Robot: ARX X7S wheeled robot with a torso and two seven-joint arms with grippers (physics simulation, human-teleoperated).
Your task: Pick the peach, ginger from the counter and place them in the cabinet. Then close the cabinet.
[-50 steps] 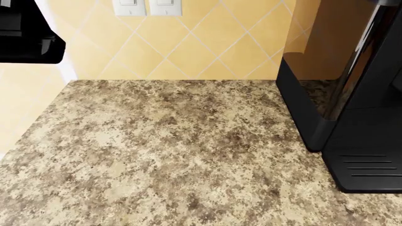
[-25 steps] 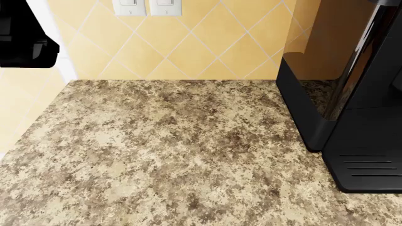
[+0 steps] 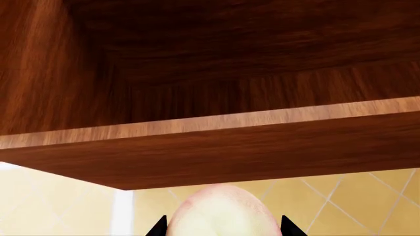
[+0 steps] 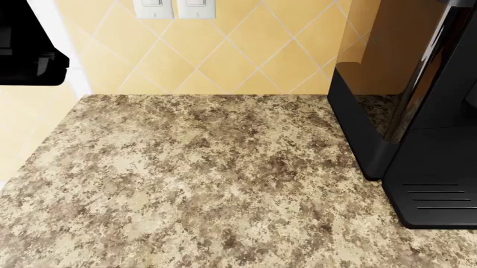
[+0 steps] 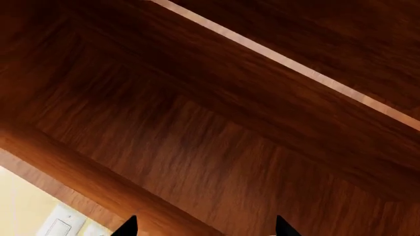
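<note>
Left gripper [image 3: 222, 228] holds a pale, round thing between its two black fingertips [image 3: 157, 228]. It looks like the peach [image 3: 222, 214], cream with a little pink, but only part shows. It sits just below the front edge of the brown wood cabinet [image 3: 210, 142], near the yellow tile wall [image 3: 354, 196].

Right gripper [image 5: 203, 227] has its two black tips apart with a sliver of something pale between them, pointing into the cabinet.

From the head, the speckled counter [image 4: 194, 184] has a black machine [image 4: 417, 139] at its right edge. Two white switches [image 4: 175, 8] sit on the wall. No writing can be read.
</note>
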